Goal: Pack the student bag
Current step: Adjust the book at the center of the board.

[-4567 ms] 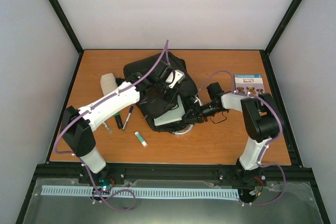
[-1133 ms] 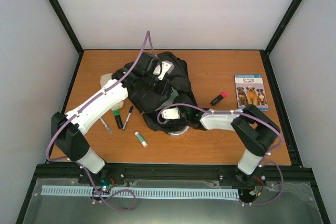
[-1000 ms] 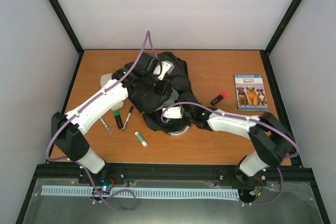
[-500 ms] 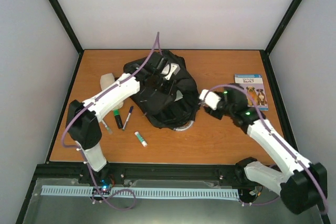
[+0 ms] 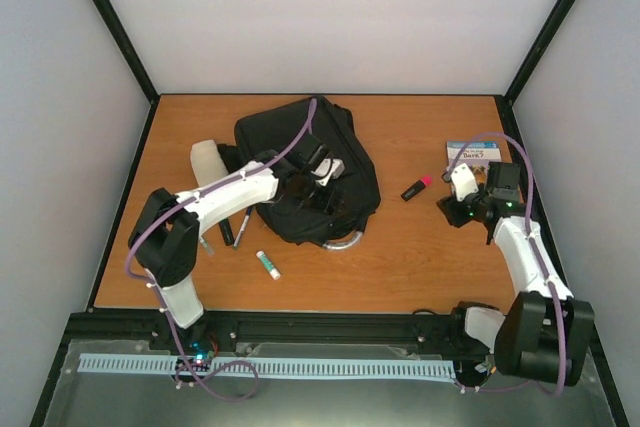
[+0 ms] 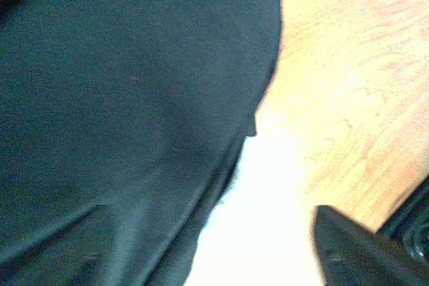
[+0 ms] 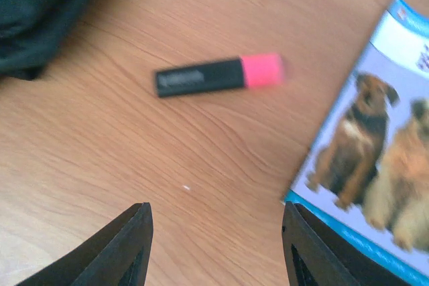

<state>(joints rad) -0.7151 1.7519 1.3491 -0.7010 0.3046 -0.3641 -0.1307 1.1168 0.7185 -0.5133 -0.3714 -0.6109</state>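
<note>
So, right hand [image 7: 216, 222] gapes empty, highlighter [image 7: 218, 75] at its 12 o'clock, but probably grab the book next; left hand [image 5: 320, 169] at student bag [image 5: 285, 135], grip unclear.

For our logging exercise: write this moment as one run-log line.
left pincer: at student bag, state unclear | right pincer: open, empty, near highlighter

The student bag [image 5: 268, 137] is matt black woven cloth, soft and slightly fuzzy. The tabletop [image 5: 420, 267] is smooth orange-brown wood with visible grain and a faint sheen. The marker [image 7: 218, 75] has a black plastic barrel and a pink cap. The book [image 7: 375, 165] has a glossy printed paper cover.
</note>
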